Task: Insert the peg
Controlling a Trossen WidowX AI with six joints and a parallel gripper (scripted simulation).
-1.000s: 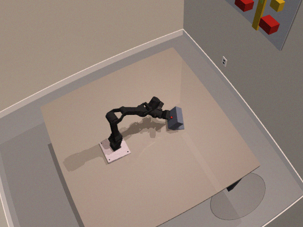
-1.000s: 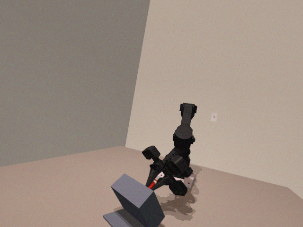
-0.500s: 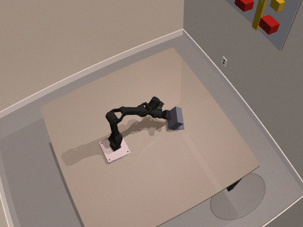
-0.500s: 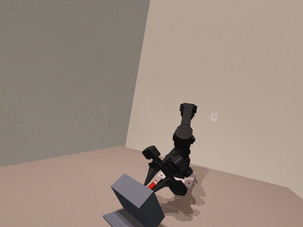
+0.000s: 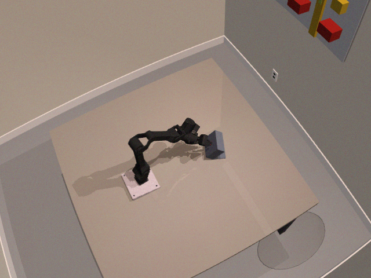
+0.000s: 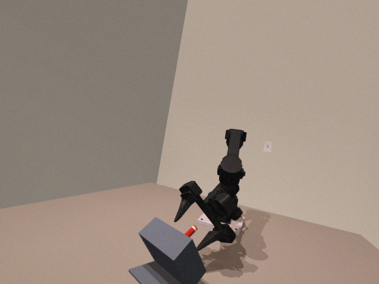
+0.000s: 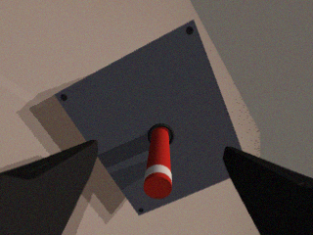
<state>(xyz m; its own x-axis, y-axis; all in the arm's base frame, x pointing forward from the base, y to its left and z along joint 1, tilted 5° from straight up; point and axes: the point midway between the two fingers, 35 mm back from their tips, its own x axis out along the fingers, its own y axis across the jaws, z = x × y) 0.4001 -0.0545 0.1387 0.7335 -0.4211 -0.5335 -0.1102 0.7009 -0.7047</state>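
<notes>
A round red peg (image 6: 190, 231) (image 7: 158, 153) with a white band near its outer end stands in the hole (image 7: 170, 135) of the sloped blue-grey panel (image 5: 215, 145) (image 6: 166, 236) (image 7: 147, 93). Part of the peg's length sticks out of the face; how deep its bottom end sits is hidden. My gripper (image 6: 186, 235) (image 7: 161, 150) is open, one finger on each side of the peg, with clear gaps and no contact in the wrist view. In the top view the gripper is at the panel's face and the fingertips are hard to make out.
The panel's base plate (image 6: 140, 273) lies on the table (image 5: 191, 215). The arm's pale mounting plate (image 5: 151, 186) stands at the other end of the arm. A board with red and yellow blocks (image 5: 329, 29) hangs on the wall, away from the arm.
</notes>
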